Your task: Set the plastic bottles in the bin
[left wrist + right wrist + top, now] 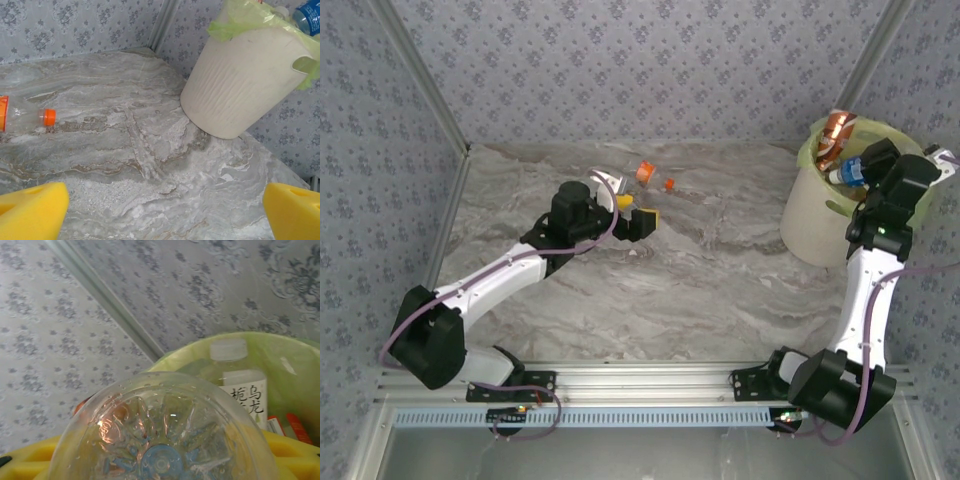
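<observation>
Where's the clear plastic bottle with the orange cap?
In the top view, the clear orange-capped bottle lies far centre on the grey marble table, just beyond the left tool, well left of the cream-white plastic bin.

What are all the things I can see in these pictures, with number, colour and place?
lying bottle: one, clear, orange cap and label, far middle of table
held bottle: one, clear, blue label, above the bin's rim
orange bottle: one, coppery orange, sticking out of bin
white-capped bottle: one, white label, inside bin
bin: one, cream-white, lime-green bag, table's far right
table: one, grey marble
left gripper: yellow pads, open, empty, near lying bottle
right gripper: yellow pads, shut on held bottle
</observation>
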Robot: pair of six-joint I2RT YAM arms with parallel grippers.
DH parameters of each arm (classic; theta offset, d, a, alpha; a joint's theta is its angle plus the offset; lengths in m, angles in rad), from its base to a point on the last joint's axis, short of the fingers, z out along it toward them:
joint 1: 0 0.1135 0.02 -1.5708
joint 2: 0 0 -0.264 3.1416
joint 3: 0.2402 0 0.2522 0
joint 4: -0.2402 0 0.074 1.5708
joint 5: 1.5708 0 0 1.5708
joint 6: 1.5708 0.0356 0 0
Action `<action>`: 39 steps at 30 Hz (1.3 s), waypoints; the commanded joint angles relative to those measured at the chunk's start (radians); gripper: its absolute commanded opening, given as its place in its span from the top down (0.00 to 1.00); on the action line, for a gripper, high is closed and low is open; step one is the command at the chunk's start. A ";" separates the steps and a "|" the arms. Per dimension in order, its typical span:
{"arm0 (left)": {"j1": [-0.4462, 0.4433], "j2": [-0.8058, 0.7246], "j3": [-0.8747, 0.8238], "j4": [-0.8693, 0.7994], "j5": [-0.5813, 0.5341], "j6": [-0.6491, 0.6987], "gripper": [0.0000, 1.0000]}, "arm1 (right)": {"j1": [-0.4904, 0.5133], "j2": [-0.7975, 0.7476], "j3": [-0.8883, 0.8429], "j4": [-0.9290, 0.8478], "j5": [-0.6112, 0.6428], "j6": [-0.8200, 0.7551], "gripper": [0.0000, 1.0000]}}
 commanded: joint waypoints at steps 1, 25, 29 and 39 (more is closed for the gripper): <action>0.004 -0.025 -0.010 0.028 -0.017 -0.017 0.01 | -0.034 0.013 -0.014 0.070 0.045 0.038 0.38; 0.062 -0.095 -0.065 -0.100 -0.467 -0.182 0.01 | 0.524 0.105 0.180 -0.146 0.117 -0.419 0.00; 0.119 -0.135 -0.119 -0.153 -0.552 -0.291 0.01 | 0.632 0.306 0.273 -0.189 0.006 -0.453 0.00; 0.191 -0.229 -0.200 -0.298 -0.673 -0.396 0.01 | 0.779 0.841 0.584 -0.279 -0.232 -0.607 0.00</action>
